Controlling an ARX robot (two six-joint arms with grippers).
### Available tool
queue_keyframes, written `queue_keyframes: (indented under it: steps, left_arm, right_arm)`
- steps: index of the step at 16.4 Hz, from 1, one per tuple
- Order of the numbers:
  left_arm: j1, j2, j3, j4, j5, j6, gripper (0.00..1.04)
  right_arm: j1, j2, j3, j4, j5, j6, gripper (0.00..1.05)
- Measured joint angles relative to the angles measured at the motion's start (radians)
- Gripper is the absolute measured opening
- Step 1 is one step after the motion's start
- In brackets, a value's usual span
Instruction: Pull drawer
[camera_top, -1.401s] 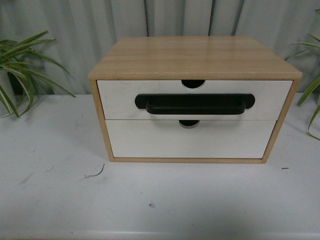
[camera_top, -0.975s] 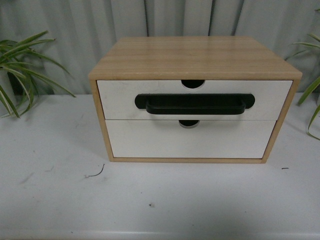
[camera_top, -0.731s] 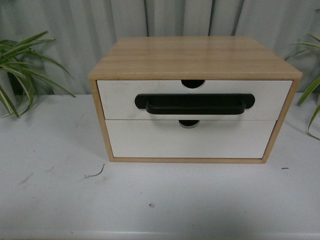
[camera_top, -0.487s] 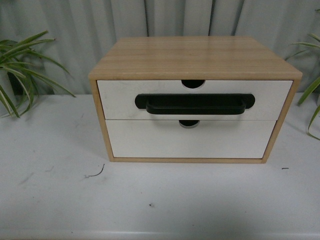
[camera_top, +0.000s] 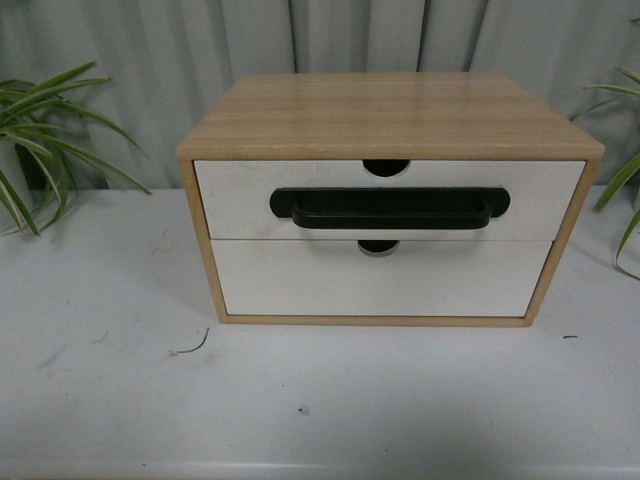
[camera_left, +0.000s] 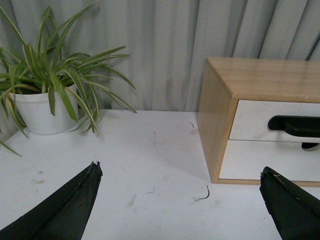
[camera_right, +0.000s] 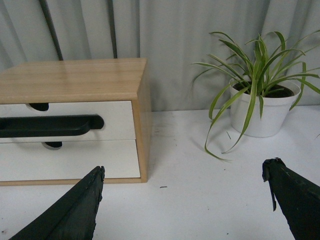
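A wooden cabinet (camera_top: 390, 112) stands on the white table. Its upper drawer (camera_top: 240, 200) has a white front, a long black bar handle (camera_top: 390, 209) and a half-round notch (camera_top: 386, 167) in the top edge; it sits flush with the frame. Neither arm shows in the front view. In the left wrist view my left gripper (camera_left: 180, 172) is open over the bare table, left of the cabinet (camera_left: 215, 115), the handle (camera_left: 295, 125) well off. In the right wrist view my right gripper (camera_right: 185, 170) is open, to the right of the cabinet (camera_right: 75, 77) and its handle (camera_right: 50, 125).
Below the top drawer is a plain white drawer front (camera_top: 380, 280) without a handle. Potted spider plants stand on both sides: one at the left (camera_left: 40, 107), one at the right (camera_right: 262, 110). A grey curtain hangs behind. A small dark wire scrap (camera_top: 190, 347) lies on the table.
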Motion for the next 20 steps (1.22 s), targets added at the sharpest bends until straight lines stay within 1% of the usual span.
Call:
queue_keyframes:
  steps: [12, 13, 14, 15, 16, 17, 18, 20]
  left_arm:
    - [0.0, 0.0, 0.0, 0.0, 0.0, 0.0, 0.98]
    - [0.0, 0.0, 0.0, 0.0, 0.0, 0.0, 0.98]
    - [-0.007, 0.006, 0.005, -0.025, -0.021, -0.009, 0.98]
    - [-0.105, 0.111, 0.082, -0.204, -0.236, -0.097, 0.98]
    - [-0.172, 0.261, 0.161, -0.259, -0.404, -0.184, 0.98]
    - [-0.148, 0.367, 0.217, -0.175, -0.517, -0.242, 0.98]
    - [-0.104, 0.449, 0.269, -0.076, -0.523, -0.253, 0.98]
    - [-0.076, 0.674, 0.381, 0.115, -0.422, -0.241, 0.98]
  right_arm:
    - [0.0, 0.0, 0.0, 0.0, 0.0, 0.0, 0.98]
    - [-0.011, 0.016, 0.018, -0.074, -0.026, 0.034, 0.98]
    - [-0.023, 0.063, 0.029, -0.085, -0.049, 0.069, 0.98]
    - [-0.036, 0.141, 0.049, -0.021, -0.064, 0.097, 0.98]
    - [-0.039, 0.225, 0.084, 0.079, -0.081, 0.105, 0.98]
    - [-0.024, 0.365, 0.146, 0.229, -0.09, 0.095, 0.98]
    - [-0.001, 0.49, 0.189, 0.334, -0.092, 0.073, 0.98]
    - [0.044, 0.749, 0.28, 0.505, -0.108, 0.007, 0.98]
